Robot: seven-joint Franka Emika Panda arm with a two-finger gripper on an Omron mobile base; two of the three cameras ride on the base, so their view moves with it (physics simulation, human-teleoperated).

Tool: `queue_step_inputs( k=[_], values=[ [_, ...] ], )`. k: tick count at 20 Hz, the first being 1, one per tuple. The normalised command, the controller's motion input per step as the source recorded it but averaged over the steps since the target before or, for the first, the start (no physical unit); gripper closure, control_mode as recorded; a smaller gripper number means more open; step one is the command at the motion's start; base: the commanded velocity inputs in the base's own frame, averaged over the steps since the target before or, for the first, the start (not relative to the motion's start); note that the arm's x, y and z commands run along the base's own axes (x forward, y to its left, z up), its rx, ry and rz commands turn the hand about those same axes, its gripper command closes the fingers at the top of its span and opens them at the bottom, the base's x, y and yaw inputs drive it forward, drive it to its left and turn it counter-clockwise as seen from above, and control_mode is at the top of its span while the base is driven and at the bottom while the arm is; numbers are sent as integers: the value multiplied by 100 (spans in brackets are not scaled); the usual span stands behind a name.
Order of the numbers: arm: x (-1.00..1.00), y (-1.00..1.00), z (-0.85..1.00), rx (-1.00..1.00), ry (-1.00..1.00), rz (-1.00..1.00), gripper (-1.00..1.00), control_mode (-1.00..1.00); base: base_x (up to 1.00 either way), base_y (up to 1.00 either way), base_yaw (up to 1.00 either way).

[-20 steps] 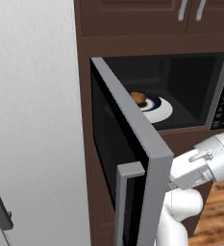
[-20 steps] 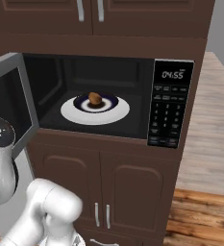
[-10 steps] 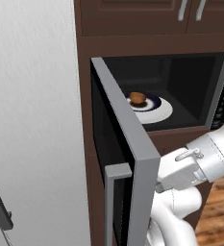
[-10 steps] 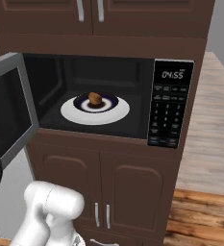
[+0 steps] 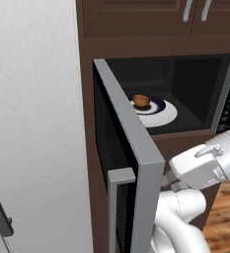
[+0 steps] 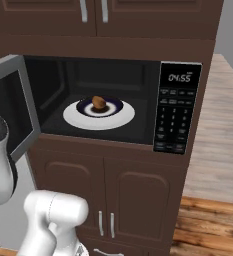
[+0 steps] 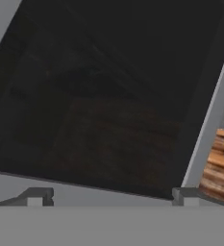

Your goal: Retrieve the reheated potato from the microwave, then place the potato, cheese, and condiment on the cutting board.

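The microwave [image 6: 180,107] stands with its door [image 5: 131,143] swung wide open. Inside, the small brown potato [image 5: 141,101] [image 6: 99,102] rests on a dark-rimmed plate on the white round turntable [image 6: 73,116]. My gripper [image 7: 111,198] is open, its two fingertips [image 7: 36,197] spread wide a short way off the dark glass of the door [image 7: 108,96]. In the left base view the hand [image 5: 195,168] sits just behind the door's free edge, low and in front of the potato. Cheese, condiment and cutting board are out of view.
A tall pale grey panel [image 5: 32,123] fills the left side next to the open door. Dark wooden cabinets sit above [image 6: 93,15] and below [image 6: 113,195] the microwave. Wooden floor [image 6: 223,165] stretches to the right.
The microwave door has swung further open, towards the left. My hand has moved with it, more to the left. The potato has stayed on its plate.
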Motion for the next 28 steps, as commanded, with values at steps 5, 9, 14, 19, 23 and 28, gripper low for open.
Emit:
queue_step_inputs(
  k=[5, 9, 14, 19, 23, 28],
  values=[
    [17, -51, 11, 0, -1, -1, -100, -100, 0, 0, 0],
    [15, -52, 7, 0, -3, -3, -100, -100, 0, 0, 0],
    [21, -44, 1, 0, -4, -5, -100, -100, 0, 0, 0],
    [38, -28, 0, -10, -10, -19, -100, -100, 0, 0, 0],
    [47, -16, 0, -14, -12, -31, -100, -100, 0, 0, 0],
    [46, -12, 0, -9, -9, -26, -100, -100, 0, 0, 0]
  ],
)
